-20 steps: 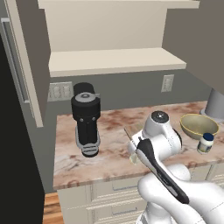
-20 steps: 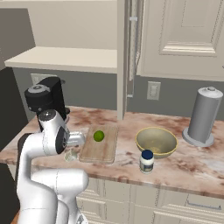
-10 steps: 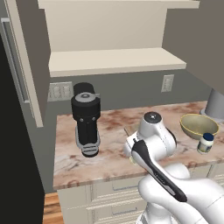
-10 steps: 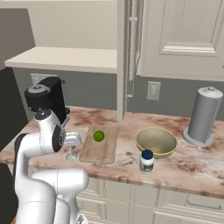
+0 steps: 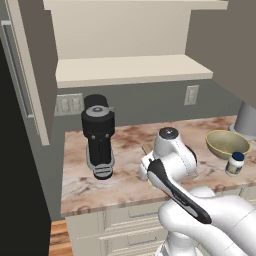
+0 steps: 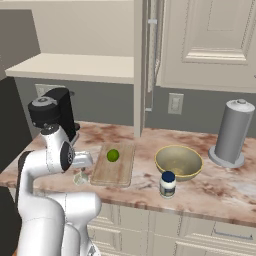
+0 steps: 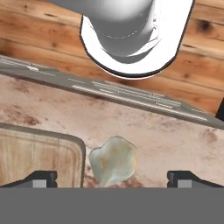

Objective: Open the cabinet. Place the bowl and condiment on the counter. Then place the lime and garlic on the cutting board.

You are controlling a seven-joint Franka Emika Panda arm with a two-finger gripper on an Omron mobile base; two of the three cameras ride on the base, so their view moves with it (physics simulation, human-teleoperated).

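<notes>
Now pale lumpy garlic [image 7: 113, 162] on counter [image 7: 175, 140] beside cutting board [image 7: 39, 157], end effector [image 7: 112, 177] wide, empty

One bowl [image 6: 178, 161], one jar [image 6: 168, 184], one lime [image 6: 113, 155], one garlic [image 7: 113, 160], one board [image 6: 114, 164], one coffee machine [image 5: 98, 136], one paper-towel roll [image 6: 231, 132], two wall outlets [image 6: 175, 103], two open cabinet doors [image 6: 214, 44]

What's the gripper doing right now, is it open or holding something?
Gripper: open, jaws wide apart, holding nothing; the garlic lies on the counter below its fingertips, beside the cutting board.
</notes>
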